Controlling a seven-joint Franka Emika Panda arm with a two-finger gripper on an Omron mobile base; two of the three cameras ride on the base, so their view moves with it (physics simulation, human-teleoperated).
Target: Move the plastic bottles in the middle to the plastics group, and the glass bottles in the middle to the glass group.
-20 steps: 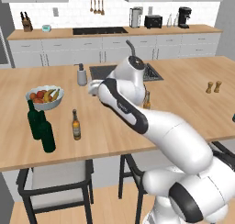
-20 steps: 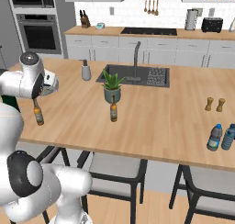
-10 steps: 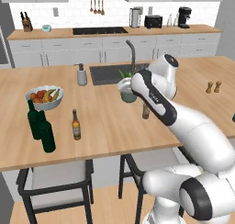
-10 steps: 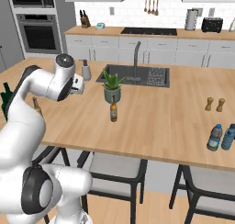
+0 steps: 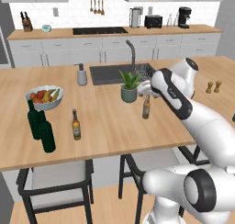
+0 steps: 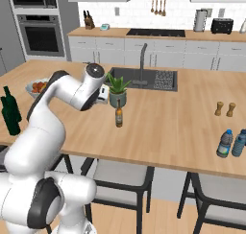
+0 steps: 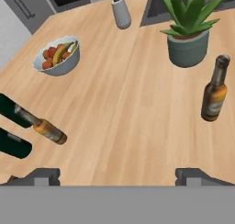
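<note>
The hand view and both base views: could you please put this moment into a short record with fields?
claw: open, holding nothing, above the counter
brown beer bottle: upright in the middle, in front of the potted plant
glass group: two green wine bottles and an amber beer bottle, beside the fruit bowl
plastic bottles: two, at the counter's right end

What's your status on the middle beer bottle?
Gripper open, empty. Brown beer bottle upright mid-island, not gripped. Potted plant stands right beside it.
</note>
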